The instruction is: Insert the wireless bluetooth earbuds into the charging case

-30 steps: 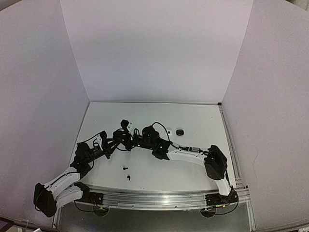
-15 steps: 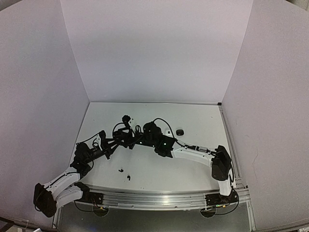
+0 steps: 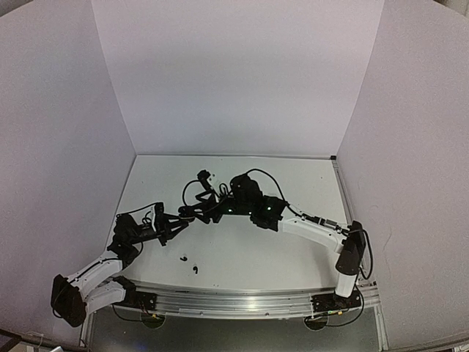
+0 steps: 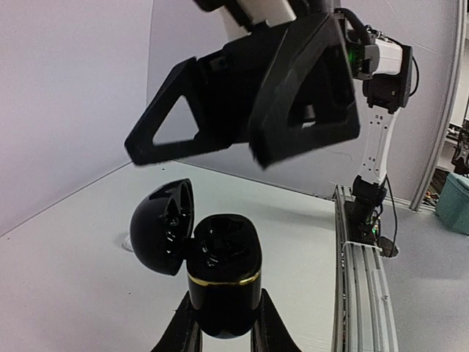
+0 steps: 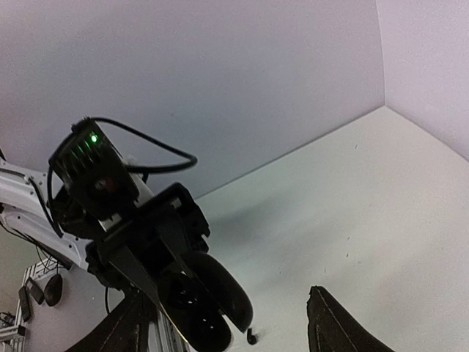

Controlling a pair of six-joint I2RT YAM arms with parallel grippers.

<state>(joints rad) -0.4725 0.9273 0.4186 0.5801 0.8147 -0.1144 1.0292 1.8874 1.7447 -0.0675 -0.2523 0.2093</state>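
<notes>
Since a second ago the right arm [image 3: 315, 229] has swung its elbow outward and drawn its wrist farther up the table [image 3: 293, 172]. The right gripper [image 5: 227, 326] hangs with jaws wide apart and empty. Just beyond its fingertips is the black charging case [image 4: 223, 271], clamped at its base by the left gripper [image 4: 223, 326]. The case's long axis runs straight out from those jaws, its lid [image 4: 163, 224] hinged aside and its mouth facing the open jaws. Two black earbuds [image 3: 194, 269] lie on the table, well apart from both jaws and too small to tell which way they point.

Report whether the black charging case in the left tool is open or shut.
Open. The lid is swung back to the left of the black case, baring its dark inside; what it holds cannot be told.
</notes>
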